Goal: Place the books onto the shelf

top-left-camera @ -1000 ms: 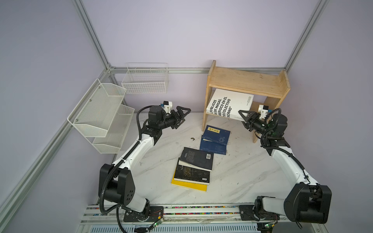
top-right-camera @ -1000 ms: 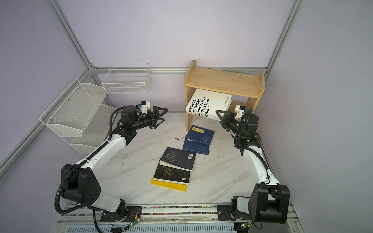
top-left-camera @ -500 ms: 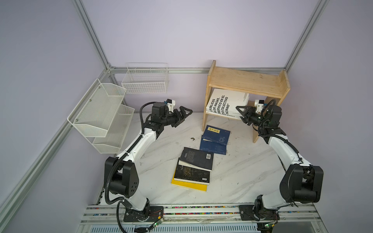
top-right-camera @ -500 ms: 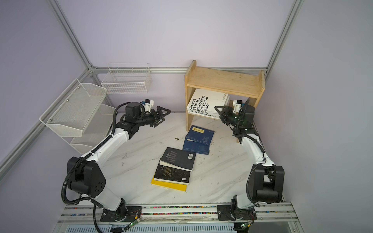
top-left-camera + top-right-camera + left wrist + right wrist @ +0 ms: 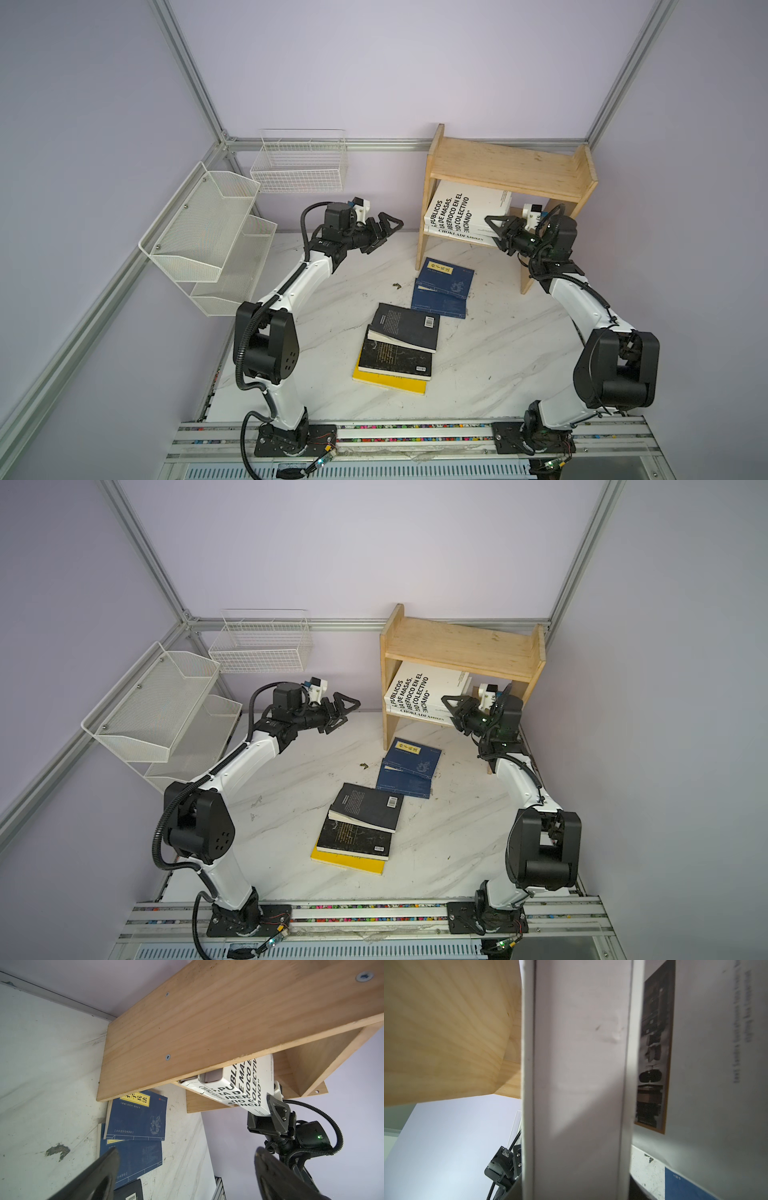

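Note:
The light wooden shelf (image 5: 507,166) (image 5: 457,646) stands at the back right. My right gripper (image 5: 496,230) (image 5: 452,710) is shut on a white book with black lettering (image 5: 461,208) (image 5: 249,1084) (image 5: 579,1064), which lies in the lower tier on top of a thinner white book (image 5: 457,237). My left gripper (image 5: 388,230) (image 5: 186,1152) hangs open and empty, left of the shelf. On the table lie two navy books (image 5: 444,286) (image 5: 135,1118), and two black books (image 5: 405,326) stacked on a yellow one (image 5: 388,380).
A white mesh tiered rack (image 5: 208,237) hangs on the left wall and a white wire basket (image 5: 299,166) on the back wall. A small dark scrap (image 5: 396,285) lies on the marble table (image 5: 498,353) near the navy books.
My right gripper has pushed the white book further into the shelf's lower tier. My left gripper has shifted a little to the right, still open.

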`<state>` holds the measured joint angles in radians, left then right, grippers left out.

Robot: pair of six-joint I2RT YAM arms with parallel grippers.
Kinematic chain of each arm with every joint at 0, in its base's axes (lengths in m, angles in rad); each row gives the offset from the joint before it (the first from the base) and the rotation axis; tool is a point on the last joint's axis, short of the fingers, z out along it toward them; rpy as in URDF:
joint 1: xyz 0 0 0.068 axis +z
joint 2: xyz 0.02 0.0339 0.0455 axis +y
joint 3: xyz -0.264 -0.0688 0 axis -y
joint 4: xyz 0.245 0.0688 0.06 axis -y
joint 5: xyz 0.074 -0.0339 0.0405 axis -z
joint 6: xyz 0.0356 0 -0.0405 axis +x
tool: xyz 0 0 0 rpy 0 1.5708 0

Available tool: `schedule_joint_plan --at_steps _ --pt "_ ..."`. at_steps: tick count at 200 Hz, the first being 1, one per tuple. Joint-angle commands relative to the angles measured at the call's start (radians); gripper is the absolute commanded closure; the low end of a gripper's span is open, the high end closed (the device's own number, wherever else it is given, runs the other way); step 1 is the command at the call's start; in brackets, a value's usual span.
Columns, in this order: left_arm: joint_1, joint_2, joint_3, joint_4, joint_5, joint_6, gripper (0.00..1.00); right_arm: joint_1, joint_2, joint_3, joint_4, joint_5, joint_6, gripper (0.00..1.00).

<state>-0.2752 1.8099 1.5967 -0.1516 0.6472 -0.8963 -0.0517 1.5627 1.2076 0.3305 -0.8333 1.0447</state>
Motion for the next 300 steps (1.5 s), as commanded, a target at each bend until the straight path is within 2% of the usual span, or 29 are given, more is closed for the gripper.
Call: schedule_joint_plan --at_steps 1,39,81,170,196,232,300 --pt "-0.012 0.009 0.126 0.020 0.021 0.028 0.00 -0.002 0.028 0.059 0.006 -0.013 -0.024 0.60" --pt "-0.032 0.053 0.194 0.011 0.008 0.035 0.00 -0.003 0.039 0.060 -0.009 -0.012 -0.038 0.59" --pt "-0.105 0.134 0.315 -0.032 -0.058 0.081 0.00 -0.001 0.055 0.035 0.008 -0.010 -0.014 0.59" --pt "-0.197 0.251 0.475 -0.036 -0.350 0.124 0.00 -0.001 0.106 0.054 -0.033 0.007 -0.037 0.56" --pt "-0.213 0.276 0.495 -0.089 -0.454 0.123 0.00 -0.002 0.111 0.063 -0.038 0.018 -0.035 0.55" --pt "-0.229 0.327 0.554 -0.176 -0.529 0.138 0.00 -0.003 0.109 0.082 -0.080 0.034 -0.059 0.53" --pt "-0.237 0.362 0.583 -0.238 -0.592 0.148 0.00 -0.001 0.089 0.151 -0.270 0.155 -0.169 0.32"
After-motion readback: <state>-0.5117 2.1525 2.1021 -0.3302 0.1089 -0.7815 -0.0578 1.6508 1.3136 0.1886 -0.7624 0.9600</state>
